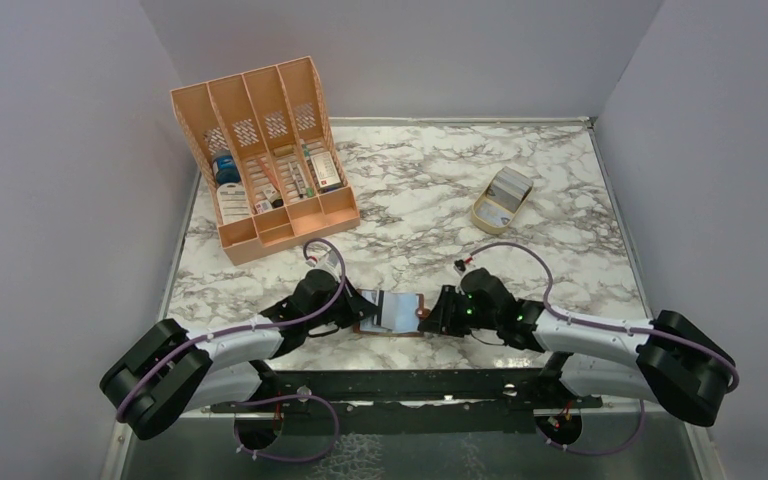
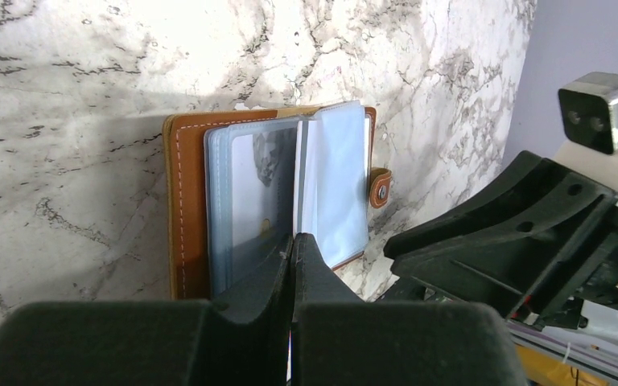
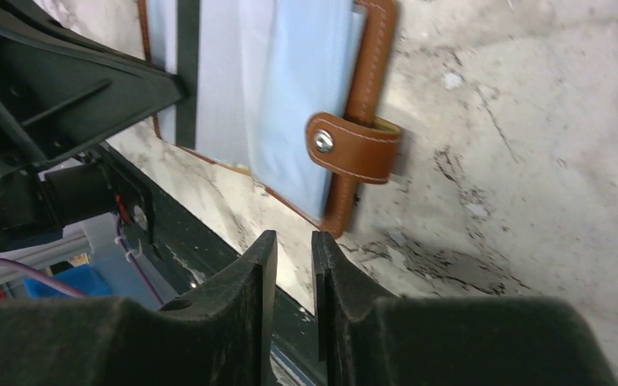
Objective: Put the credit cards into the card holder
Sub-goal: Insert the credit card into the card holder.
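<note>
**Open card holder between two arms at the near edge**

The marble bench (image 1: 420, 190) carries a big orange organiser (image 1: 260, 110) at its far left. At the near edge, between the two arms, the brown card holder (image 1: 390, 312) lies open and flat, its bluish sleeves fanned.

The left tool (image 2: 292, 241) is pressed together at the sleeves' near edge; I cannot tell whether a sleeve is caught in it. The right tool (image 3: 294, 241) sits just beside the holder, fingers slightly apart with nothing between them.

The credit cards (image 1: 509, 184) sit in a small tan stand (image 1: 484, 214), far right and well apart from the holder. One pale card (image 2: 251, 193) shows inside a sleeve. The snap tab (image 3: 350, 149) hangs unfastened.
</note>
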`<action>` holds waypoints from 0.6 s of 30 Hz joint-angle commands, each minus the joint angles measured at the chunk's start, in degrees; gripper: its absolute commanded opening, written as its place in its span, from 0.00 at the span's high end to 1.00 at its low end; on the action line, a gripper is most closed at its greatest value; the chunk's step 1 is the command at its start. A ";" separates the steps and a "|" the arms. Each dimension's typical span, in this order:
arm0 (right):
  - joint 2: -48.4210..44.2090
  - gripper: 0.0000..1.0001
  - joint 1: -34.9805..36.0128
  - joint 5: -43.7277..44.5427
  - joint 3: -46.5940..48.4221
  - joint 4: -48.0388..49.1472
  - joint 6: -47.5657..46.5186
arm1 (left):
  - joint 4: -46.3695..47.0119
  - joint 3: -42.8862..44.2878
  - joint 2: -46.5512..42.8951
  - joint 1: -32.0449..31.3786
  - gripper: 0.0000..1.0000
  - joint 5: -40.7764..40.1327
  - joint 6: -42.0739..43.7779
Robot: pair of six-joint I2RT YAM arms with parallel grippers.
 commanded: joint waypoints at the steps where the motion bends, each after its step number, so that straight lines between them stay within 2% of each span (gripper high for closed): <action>1: 1.40 0.76 0.39 1.99 3.88 -1.11 -2.13 | 1.11 -1.05 0.43 -0.15 1.00 -2.13 0.42; 10: 7.77 0.80 0.38 4.42 7.49 -0.66 -4.84 | 1.55 -1.49 0.27 -0.15 1.00 -2.56 0.30; 18: 11.03 0.83 1.57 3.40 3.50 2.44 -2.50 | 3.03 -1.99 1.09 -0.16 1.00 -3.47 -0.41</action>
